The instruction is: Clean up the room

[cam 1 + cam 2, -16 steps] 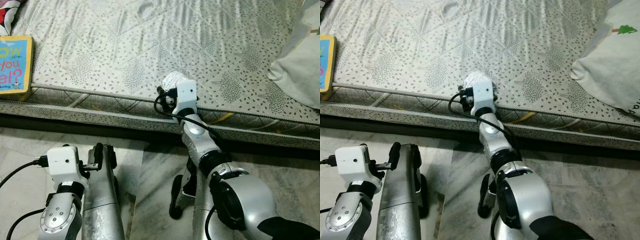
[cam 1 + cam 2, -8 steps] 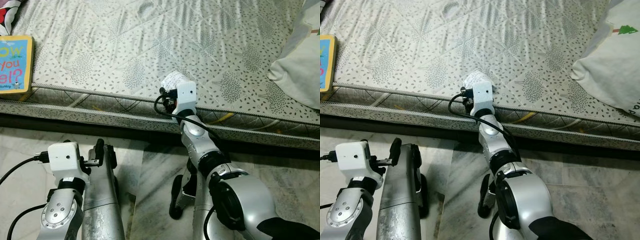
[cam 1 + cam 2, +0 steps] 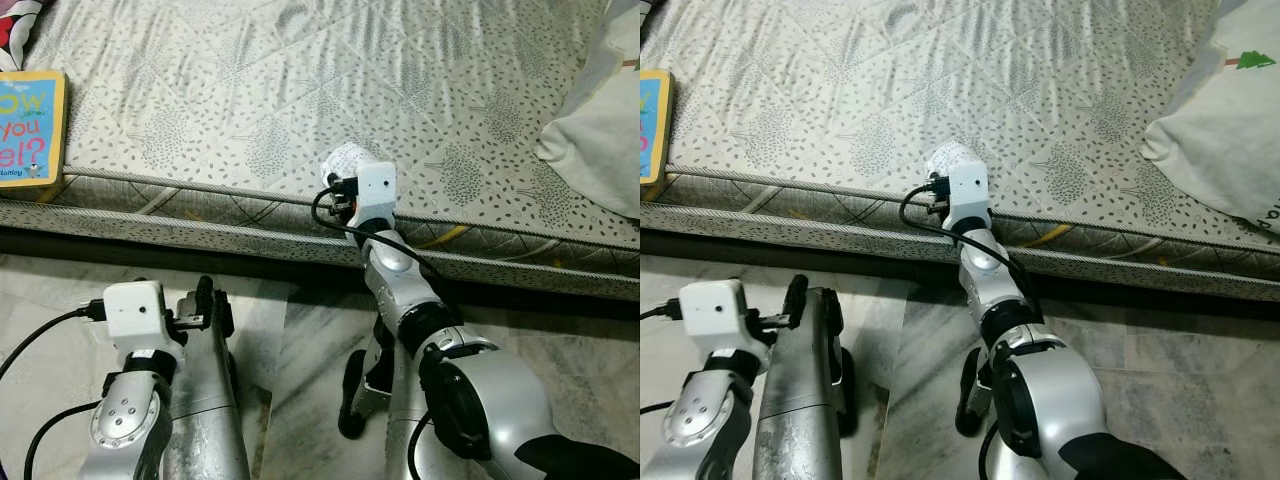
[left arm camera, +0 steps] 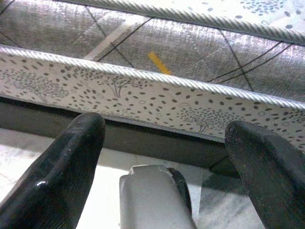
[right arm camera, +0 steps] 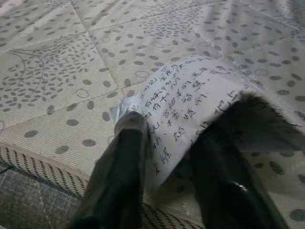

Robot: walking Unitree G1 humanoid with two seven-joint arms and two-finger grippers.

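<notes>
A crumpled white paper (image 5: 190, 102) with handwritten characters lies at the near edge of the patterned mattress (image 3: 250, 80). My right gripper (image 5: 169, 129) reaches to that edge and is shut on the paper, one black finger (image 5: 126, 162) on each side. In the left eye view the paper (image 3: 345, 158) peeks out just beyond the right wrist. My left gripper (image 4: 164, 129) hangs low over the floor, open, and faces the mattress side with nothing between its fingers.
A colourful children's book (image 3: 30, 130) lies on the mattress at the far left. A white pillow (image 3: 600, 120) rests at the right. Below the bed's dark base runs a marble floor (image 3: 310, 340), where my silver legs (image 3: 205, 400) stand.
The right gripper has hardly moved, still with the paper. The left wrist has drifted a little to the right and turned; nothing else moved.
</notes>
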